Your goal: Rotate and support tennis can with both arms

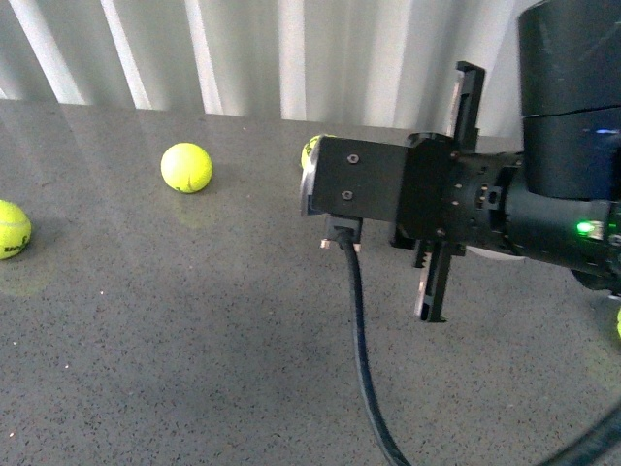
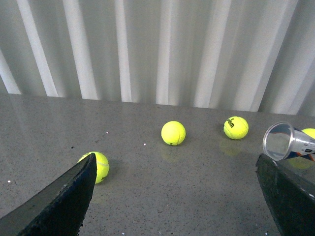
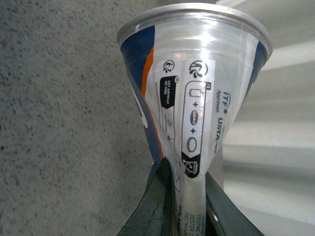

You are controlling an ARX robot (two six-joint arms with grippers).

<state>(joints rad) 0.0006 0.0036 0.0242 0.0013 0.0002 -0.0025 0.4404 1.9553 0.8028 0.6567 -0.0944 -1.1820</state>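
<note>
The tennis can (image 3: pixel 197 83) is a clear tube with a navy, orange and white label. In the right wrist view its open silver rim points away from me. My right gripper (image 3: pixel 186 177) is shut on the can's near end, which is squeezed flat between the fingers (image 3: pixel 156 201). In the front view the right arm and gripper (image 1: pixel 446 184) are rolled on their side above the table and hide the can. In the left wrist view the can's open mouth (image 2: pixel 281 141) shows near the right finger. My left gripper (image 2: pixel 175 162) is open wide and empty.
Yellow-green tennis balls lie on the grey speckled table (image 1: pixel 194 349): one at the far left (image 1: pixel 10 228), one further back (image 1: pixel 186 167), one half hidden behind the wrist (image 1: pixel 310 150). A ribbed white wall (image 1: pixel 243 49) closes the back. A black cable (image 1: pixel 364 369) hangs down.
</note>
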